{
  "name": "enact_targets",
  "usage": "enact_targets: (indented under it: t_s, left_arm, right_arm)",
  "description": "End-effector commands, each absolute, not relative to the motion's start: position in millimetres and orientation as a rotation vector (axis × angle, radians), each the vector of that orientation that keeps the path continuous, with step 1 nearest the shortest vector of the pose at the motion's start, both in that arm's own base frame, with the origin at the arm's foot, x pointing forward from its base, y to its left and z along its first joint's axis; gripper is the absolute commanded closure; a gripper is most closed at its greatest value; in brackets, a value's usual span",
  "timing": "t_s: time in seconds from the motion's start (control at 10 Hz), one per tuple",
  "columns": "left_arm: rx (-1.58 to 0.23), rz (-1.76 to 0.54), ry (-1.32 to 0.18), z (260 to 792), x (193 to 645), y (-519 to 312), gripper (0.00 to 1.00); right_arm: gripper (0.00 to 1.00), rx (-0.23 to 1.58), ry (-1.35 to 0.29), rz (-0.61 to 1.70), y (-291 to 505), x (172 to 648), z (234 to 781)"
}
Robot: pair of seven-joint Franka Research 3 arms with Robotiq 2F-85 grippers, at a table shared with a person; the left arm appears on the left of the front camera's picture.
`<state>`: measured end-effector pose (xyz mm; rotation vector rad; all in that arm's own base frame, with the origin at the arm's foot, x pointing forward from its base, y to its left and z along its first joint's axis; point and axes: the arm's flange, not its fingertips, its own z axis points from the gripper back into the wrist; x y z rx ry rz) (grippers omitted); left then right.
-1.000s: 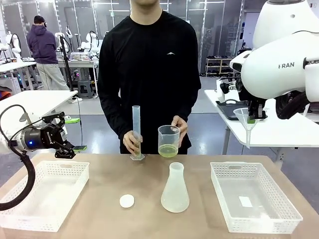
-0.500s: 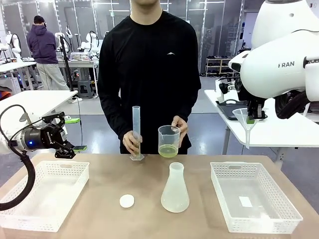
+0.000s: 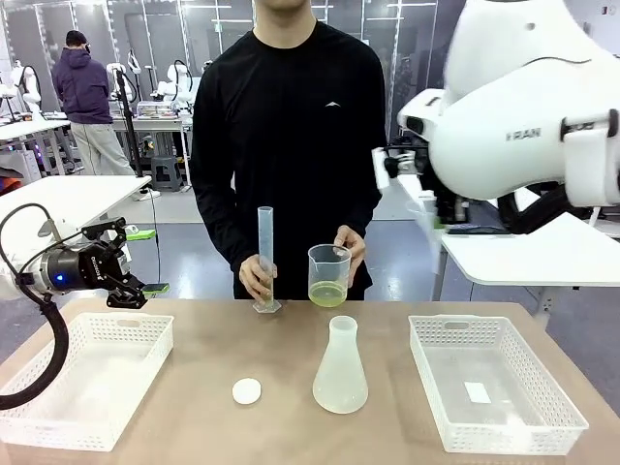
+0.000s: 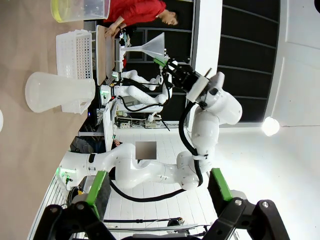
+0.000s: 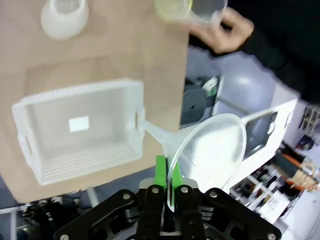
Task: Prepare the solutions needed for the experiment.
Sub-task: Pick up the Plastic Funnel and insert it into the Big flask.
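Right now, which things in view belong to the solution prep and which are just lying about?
In the job: solution in the beaker, person-held; graduated cylinder, person-held; conical flask; funnel, clamped in the right gripper.
Lying about: white cap; left basket; right basket holding a white slip; left gripper, open.
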<state>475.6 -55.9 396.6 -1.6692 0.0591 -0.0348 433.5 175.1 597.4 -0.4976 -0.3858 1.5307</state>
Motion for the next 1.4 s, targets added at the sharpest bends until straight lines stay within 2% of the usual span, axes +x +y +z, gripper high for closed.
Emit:
enact_targets:
  t_s: [0.0, 0.2, 0.9, 1.3]
  left_arm:
    - [-1.671, -0.042, 0.052, 398.2, 474.1, -55.7, 0.00]
    - [-1.671, -0.042, 0.052, 398.2, 474.1, -55.7, 0.00]
    - [-1.671, -0.042, 0.052, 398.2, 474.1, -55.7, 0.00]
    - [-1.671, -0.042, 0.052, 398.2, 474.1, -55.7, 0.00]
  right_arm:
    - [0.96, -0.502, -0.491, 1.639, 199.9, 440.4, 603.0]
    - [0.96, -0.458, -0.531, 1.760, 230.8, 427.4, 612.1]
    - [0.96, -0.444, -0.628, 2.067, 255.5, 321.9, 621.2]
    - [0.96, -0.440, -0.656, 2.101, 257.9, 310.3, 621.1]
